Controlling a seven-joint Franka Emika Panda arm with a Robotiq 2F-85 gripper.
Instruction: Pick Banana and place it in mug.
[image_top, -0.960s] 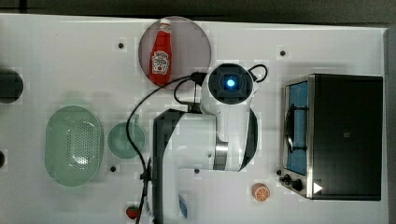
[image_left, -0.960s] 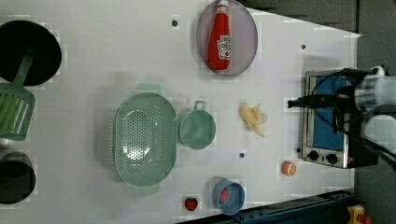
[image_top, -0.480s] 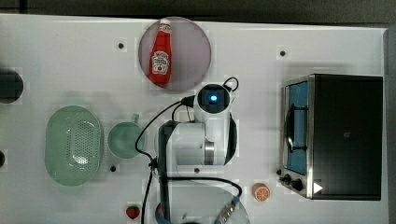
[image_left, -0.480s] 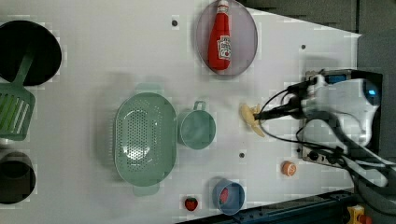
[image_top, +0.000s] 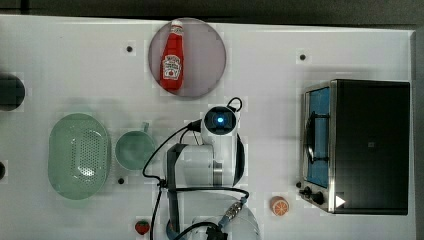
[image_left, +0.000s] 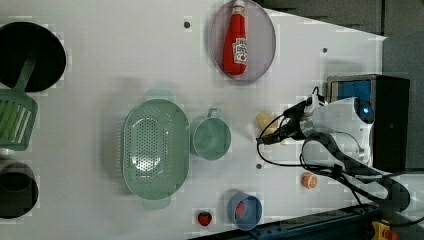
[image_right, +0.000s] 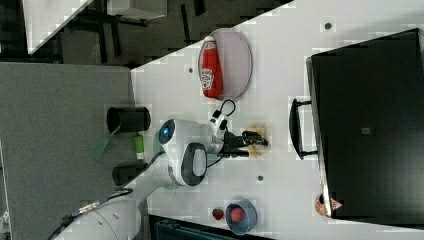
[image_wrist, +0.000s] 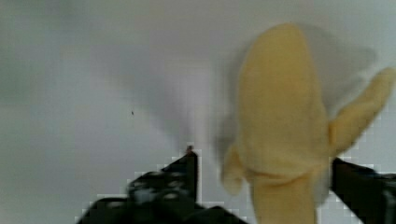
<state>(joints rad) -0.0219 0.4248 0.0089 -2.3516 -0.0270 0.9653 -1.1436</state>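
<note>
banana lies between the gripper's parted jaws; mug holds nothing, bowl 1 red piece.

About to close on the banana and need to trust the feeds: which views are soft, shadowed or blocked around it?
Wrist view: banana large and soft-edged, its grey shadow on the white table. Top view: the arm covers it. Left view: blocky, banana partly behind the gripper. Right view: dark jaws overlap it.
</note>
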